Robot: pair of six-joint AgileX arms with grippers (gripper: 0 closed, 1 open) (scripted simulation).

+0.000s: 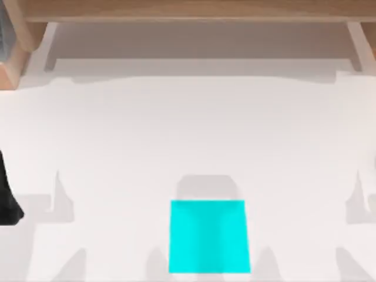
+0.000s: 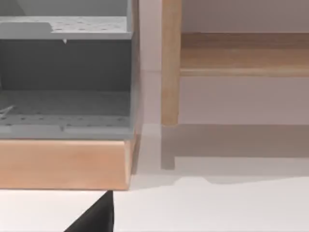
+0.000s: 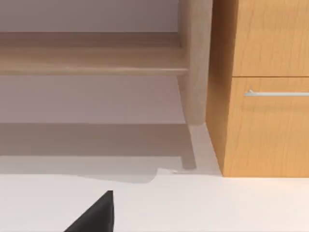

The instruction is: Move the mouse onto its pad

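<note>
Neither wrist view lets me tell how the jaws stand: each has just a black wedge at its lower edge, one in the left wrist view [image 2: 94, 217] and one in the right wrist view [image 3: 94, 215], which may be part of a finger, and nothing is seen held in either. In the top view the left arm [image 1: 7, 200] is a dark shape at the far left edge of the white table [image 1: 188, 129]. The pad [image 1: 207, 236], a flat cyan square, lies near the table's front edge, a little right of centre, its surface bare (soft grey shadows fall across and around it). Beyond the table, the left wrist view faces a grey shelf unit [image 2: 65, 72] on a wooden base, and the right wrist view faces a wooden cabinet [image 3: 265, 87] with a metal handle [image 3: 275, 93].
</note>
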